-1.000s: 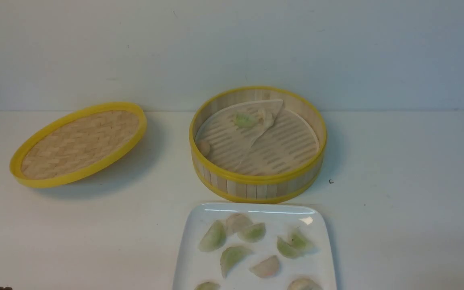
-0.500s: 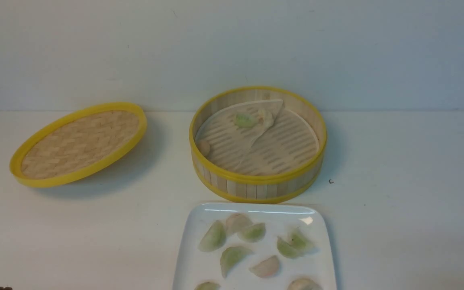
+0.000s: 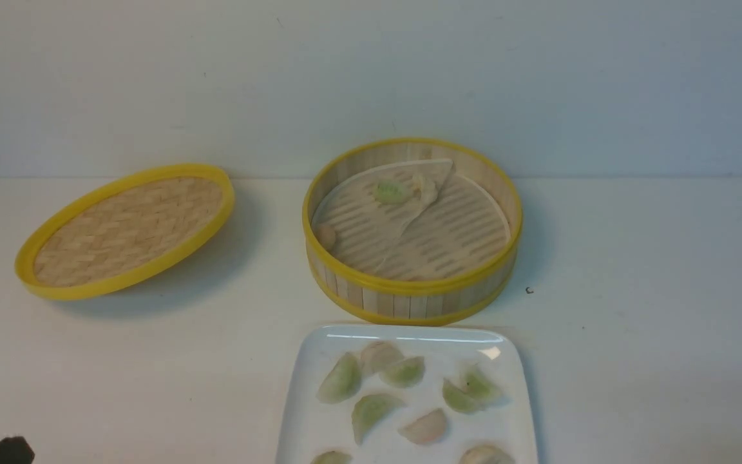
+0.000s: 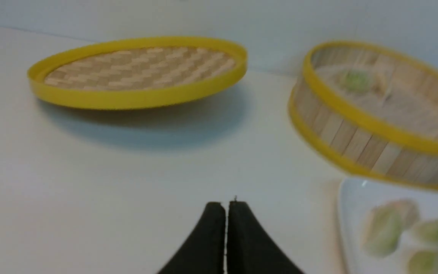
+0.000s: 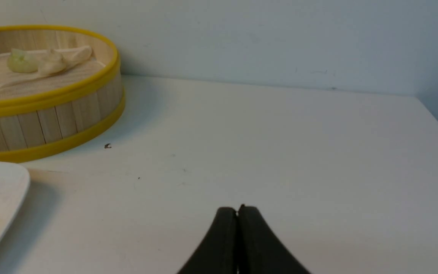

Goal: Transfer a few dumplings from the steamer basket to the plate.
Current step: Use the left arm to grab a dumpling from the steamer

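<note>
Steamer basket (image 3: 409,303) stands on the table (image 3: 635,258) just beyond the plate (image 3: 513,419); its lid (image 3: 126,229) lies well apart, toward the robot's left. The plate carries about eight dumplings (image 3: 371,409). Three more lie in the basket, a green one (image 3: 391,191) on the folded liner (image 3: 377,219). Left gripper (image 4: 226,213) and right gripper (image 5: 237,215) have their jaws pressed together, holding nothing, each over the table. Judged step: between transfers, or nearly finished. To fetch another, you must part the jaws, clear the basket wall and pinch gently.
</note>
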Tool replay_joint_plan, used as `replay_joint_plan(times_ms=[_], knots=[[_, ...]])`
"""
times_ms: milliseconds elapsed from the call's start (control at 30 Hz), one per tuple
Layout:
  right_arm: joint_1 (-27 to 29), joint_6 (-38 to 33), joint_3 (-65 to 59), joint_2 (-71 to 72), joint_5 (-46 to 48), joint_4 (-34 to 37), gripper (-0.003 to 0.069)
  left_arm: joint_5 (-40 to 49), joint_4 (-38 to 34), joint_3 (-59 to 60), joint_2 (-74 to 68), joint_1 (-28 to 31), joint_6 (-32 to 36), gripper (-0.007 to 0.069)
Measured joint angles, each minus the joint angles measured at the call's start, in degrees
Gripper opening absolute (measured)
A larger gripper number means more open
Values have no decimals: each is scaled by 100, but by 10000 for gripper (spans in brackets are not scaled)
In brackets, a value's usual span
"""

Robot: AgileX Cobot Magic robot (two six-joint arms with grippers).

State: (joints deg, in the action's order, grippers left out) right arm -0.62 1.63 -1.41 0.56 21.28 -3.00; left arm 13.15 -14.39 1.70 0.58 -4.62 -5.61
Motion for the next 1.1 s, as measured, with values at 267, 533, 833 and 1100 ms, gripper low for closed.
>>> replay_joint_plan(times_ms=[267, 533, 833, 1100], knots=[[0, 0, 0, 0, 0, 0, -15, -2555, -1170, -15, 0, 0, -142, -6], [0, 0, 0, 0, 0, 0, -15, -1315, -844, -2103, -929, 0, -226, -6], [0, 0, 0, 0, 0, 0, -15, 3801, -467, -5563, -4704, 0, 602, -6], [0, 0, 0, 0, 0, 0, -15, 5112, -48, -7450, -7624, -529, 1062, -6]])
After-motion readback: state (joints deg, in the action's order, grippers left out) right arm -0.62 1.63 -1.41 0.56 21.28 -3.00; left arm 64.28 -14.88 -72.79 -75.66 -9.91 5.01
